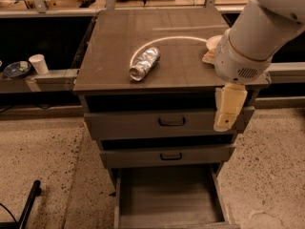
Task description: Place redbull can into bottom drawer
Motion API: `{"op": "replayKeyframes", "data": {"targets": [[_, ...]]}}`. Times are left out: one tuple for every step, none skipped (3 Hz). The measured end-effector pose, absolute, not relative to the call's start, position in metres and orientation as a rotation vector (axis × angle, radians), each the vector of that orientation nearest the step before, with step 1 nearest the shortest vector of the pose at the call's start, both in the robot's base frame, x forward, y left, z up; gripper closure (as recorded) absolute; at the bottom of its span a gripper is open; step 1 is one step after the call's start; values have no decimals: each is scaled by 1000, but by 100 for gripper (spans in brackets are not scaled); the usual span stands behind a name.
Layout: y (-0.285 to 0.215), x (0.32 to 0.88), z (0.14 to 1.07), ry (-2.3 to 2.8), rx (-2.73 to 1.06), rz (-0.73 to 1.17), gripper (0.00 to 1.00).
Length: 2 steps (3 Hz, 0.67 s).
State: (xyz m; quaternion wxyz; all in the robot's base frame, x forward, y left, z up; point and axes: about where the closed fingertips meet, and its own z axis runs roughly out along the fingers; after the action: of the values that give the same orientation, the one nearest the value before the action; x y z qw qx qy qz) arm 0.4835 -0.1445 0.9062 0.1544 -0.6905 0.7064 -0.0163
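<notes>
The redbull can (144, 63) lies on its side on the brown cabinet top (114, 46), left of the middle, its open end toward the front left. The bottom drawer (169, 197) is pulled out below the two handled drawers, and its flat floor is bare. My gripper (226, 120) hangs cream-coloured from the big white arm (252, 37) at the cabinet's front right corner. It is in front of the top drawer's right end, well to the right of the can and not touching it.
A white bowl (213, 43) on the top's right side is mostly hidden behind my arm. The top drawer (143, 123) and middle drawer (143, 157) are shut. A white cup (38, 63) and a dark dish (16, 69) stand on a ledge at left. A black bar (28, 202) lies on the floor at bottom left.
</notes>
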Motion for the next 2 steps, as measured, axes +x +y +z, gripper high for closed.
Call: {"op": "replayKeyframes", "data": {"targets": [[-143,486,905,2014,-1978,-52,0],[-136,489,898,1934,-2092,-77,0]]}}
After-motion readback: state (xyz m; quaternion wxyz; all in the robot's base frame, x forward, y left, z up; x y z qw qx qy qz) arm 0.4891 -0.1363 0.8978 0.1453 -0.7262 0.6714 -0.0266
